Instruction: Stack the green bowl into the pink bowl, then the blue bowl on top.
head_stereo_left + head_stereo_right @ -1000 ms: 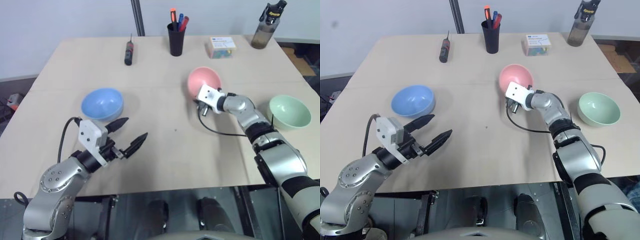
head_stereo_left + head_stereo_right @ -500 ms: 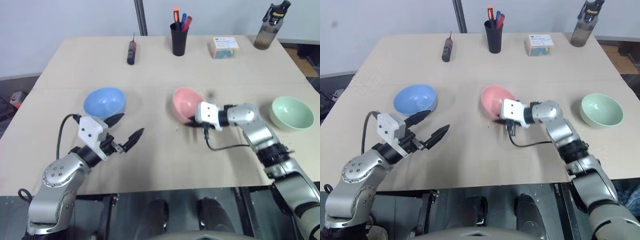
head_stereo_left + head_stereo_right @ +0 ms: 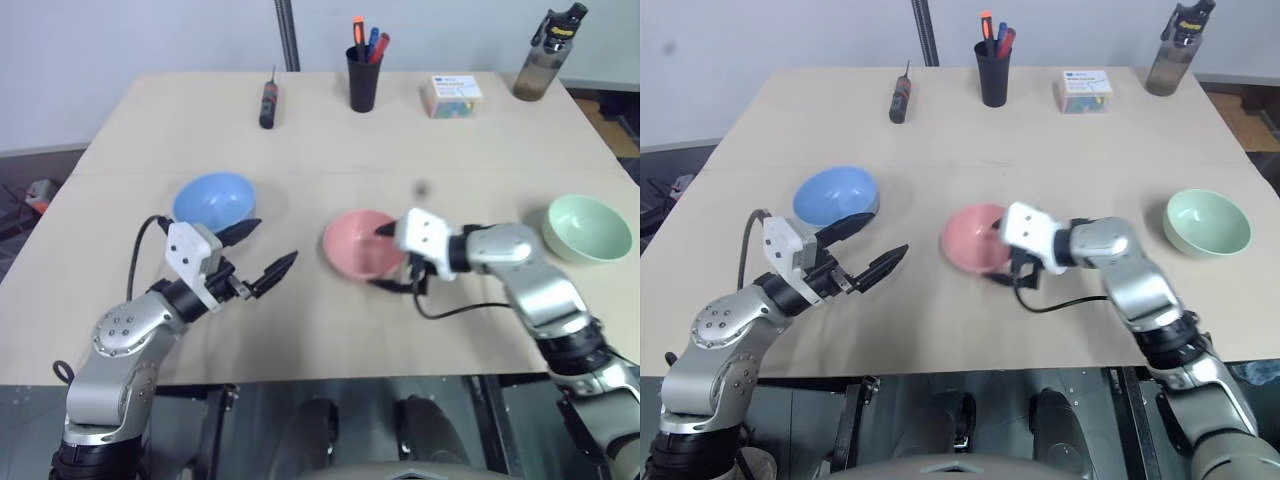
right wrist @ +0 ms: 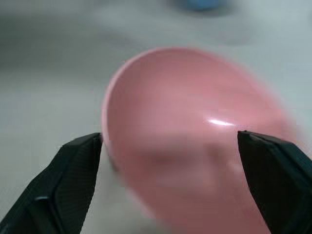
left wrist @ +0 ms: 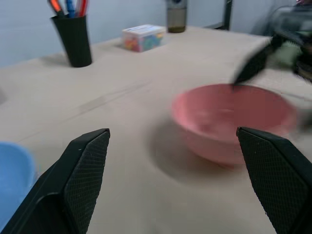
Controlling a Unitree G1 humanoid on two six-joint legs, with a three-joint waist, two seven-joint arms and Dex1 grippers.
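- Pale wood surface [image 3: 330, 140] under me, plain wall behind it.
- Far edge of the surface, from my left to my right: screwdriver [image 3: 268, 102], black cup [image 3: 364, 82] with pens, small box [image 3: 452, 95] with coloured contents, bottle [image 3: 546, 52].
- Pink bowl [image 3: 362, 243] sits near the middle of the surface, open side up, slightly blurred.
- Blue bowl [image 3: 213, 200] rests on my left side, upright, well apart from the pink one.
- Green bowl [image 3: 587, 226] rests on my right side near the edge, upright, well apart from the pink one.
- My right claw [image 3: 385, 258] is at the pink bowl's right rim. In the right wrist view its two fingers [image 4: 73, 175] stand wide apart with the bowl between and beyond them; one finger reaches over the rim in the left wrist view. I cannot tell whether either finger touches the bowl. Nothing is clamped.
- My left claw [image 3: 262, 251] hovers over the surface just in front of the blue bowl, pointing toward the pink one, fingers [image 5: 83, 170] spread wide and holding nothing.
- A black cable loops from my right wrist onto the surface beside the pink bowl.
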